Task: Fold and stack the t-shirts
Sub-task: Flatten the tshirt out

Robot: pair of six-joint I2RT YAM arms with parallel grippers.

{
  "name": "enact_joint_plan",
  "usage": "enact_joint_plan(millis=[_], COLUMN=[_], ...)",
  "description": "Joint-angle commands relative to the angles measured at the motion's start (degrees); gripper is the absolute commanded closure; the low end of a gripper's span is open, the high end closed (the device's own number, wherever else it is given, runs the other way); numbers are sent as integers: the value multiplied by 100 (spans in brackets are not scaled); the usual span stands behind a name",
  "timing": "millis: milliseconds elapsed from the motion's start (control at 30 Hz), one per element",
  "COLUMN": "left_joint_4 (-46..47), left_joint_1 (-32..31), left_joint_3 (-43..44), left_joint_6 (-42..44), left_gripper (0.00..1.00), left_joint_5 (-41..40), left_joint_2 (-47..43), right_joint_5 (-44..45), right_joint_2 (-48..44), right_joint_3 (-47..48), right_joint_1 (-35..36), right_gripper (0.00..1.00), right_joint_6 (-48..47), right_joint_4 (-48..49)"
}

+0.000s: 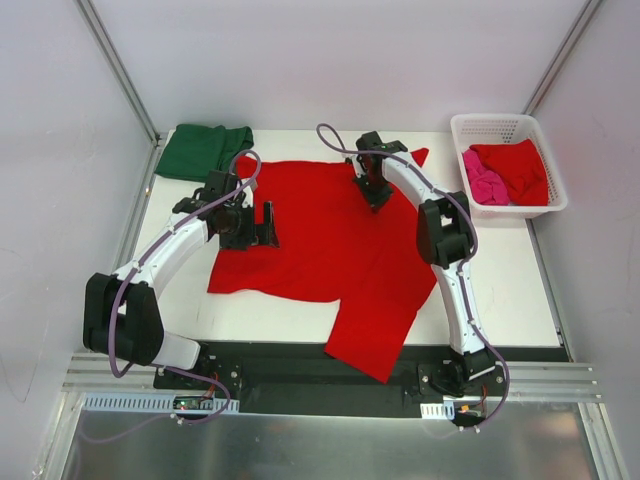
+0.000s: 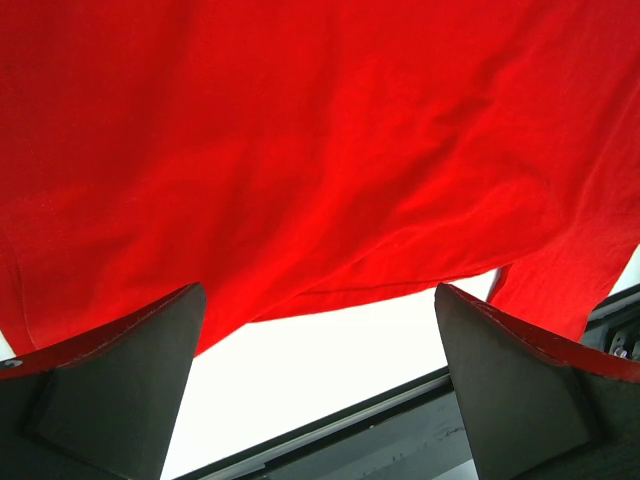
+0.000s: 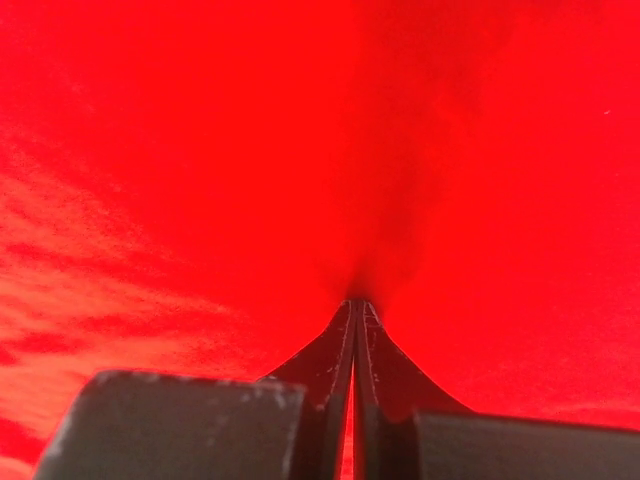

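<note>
Red tee (image 1: 320, 250) lies spread at centre; green tee (image 1: 200, 150) sits folded at 11 o'clock. Right gripper (image 1: 374, 196) pinches the red cloth, jaws closed; left gripper (image 1: 268, 226) gapes wide, empty.

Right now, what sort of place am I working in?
Likely a lab robot cell, not a home: white walls with metal corner posts box in a table, the left arm and right arm are bolted to a metal rail at its near edge, and a red t-shirt and basket lie on it.

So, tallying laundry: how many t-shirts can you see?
4: red t-shirt spread mid-table, green t-shirt folded far left, second red t-shirt and pink t-shirt in the white basket; more may be hidden.
</note>
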Motion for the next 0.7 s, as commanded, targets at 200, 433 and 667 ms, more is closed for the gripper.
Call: enact_joint_plan(millis=[200, 433, 667], left_joint_4=[68, 7, -405], left_joint_1=[-9, -18, -62], left_joint_3=[184, 9, -1010], left_joint_6=[-62, -1, -317], left_gripper=[1, 1, 1], left_joint_5=[129, 401, 271], left_joint_2=[51, -160, -1502], right_joint_5=[1247, 1460, 519], right_joint_2=[284, 162, -638], right_joint_3=[449, 406, -447], right_joint_1=[-129, -235, -261], right_gripper=[96, 96, 96], right_joint_6=[-274, -239, 130], right_joint_4=[-140, -34, 485])
